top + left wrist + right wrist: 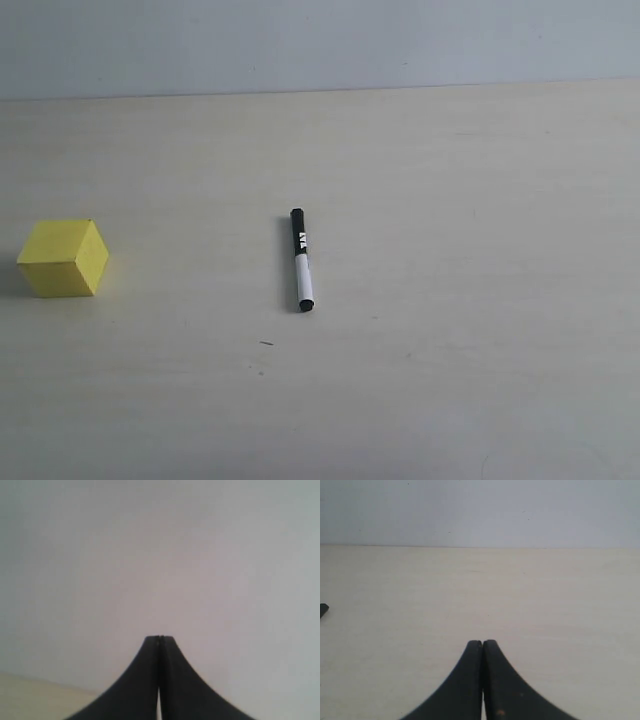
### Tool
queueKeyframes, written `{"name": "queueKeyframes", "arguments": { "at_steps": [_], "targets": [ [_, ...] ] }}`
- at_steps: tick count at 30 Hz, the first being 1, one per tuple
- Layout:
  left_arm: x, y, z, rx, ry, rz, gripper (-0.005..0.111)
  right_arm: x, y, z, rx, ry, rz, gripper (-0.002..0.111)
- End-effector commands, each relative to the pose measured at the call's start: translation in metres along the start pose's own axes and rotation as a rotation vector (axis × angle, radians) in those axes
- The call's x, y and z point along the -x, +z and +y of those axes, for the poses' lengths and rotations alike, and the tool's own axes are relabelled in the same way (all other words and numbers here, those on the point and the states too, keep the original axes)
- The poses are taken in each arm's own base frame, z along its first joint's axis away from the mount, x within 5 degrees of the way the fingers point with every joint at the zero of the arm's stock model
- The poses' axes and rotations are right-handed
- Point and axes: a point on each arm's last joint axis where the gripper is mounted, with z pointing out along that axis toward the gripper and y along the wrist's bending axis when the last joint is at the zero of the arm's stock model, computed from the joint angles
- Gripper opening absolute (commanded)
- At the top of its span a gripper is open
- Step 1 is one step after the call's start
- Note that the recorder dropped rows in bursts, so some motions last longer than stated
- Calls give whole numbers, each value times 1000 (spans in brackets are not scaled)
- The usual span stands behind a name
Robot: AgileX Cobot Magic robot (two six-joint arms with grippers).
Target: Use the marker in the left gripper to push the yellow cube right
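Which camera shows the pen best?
The exterior view: the whole pen lies on the table. The right wrist view catches only a black tip at its edge, likely the pen's; the left wrist view shows none.

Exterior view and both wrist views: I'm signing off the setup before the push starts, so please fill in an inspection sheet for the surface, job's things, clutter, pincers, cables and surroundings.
Surface: pale, matte table.
Job's things: marker lies flat mid-table, held by nothing; yellow cube sits apart from it, at the left of the exterior view.
Clutter: one small dark speck on the table near the marker's lower end.
Pincers: left pincer shut, empty, facing the wall; right pincer shut, empty, over the table; neither shows in the exterior view.
Cables: nothing seen.
Surroundings: plain pale wall behind the table.
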Motion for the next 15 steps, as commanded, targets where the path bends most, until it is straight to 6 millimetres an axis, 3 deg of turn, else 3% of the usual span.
{"name": "queueKeyframes", "arguments": {
  "at_steps": [1, 7, 11, 15],
  "targets": [
    [-16, 70, -3, 73, 39, 482, 0, 0, 0, -1, -9, 0, -13, 0],
    [-76, 145, -4, 100, 40, 1033, 0, 0, 0, -1, -8, 0, -11, 0],
    [-124, 179, -22, 107, 104, 1274, 0, 0, 0, -1, -8, 0, -11, 0],
    [-173, 202, -48, 179, 160, 1399, 0, 0, 0, -1, -8, 0, -11, 0]
  ]
}}
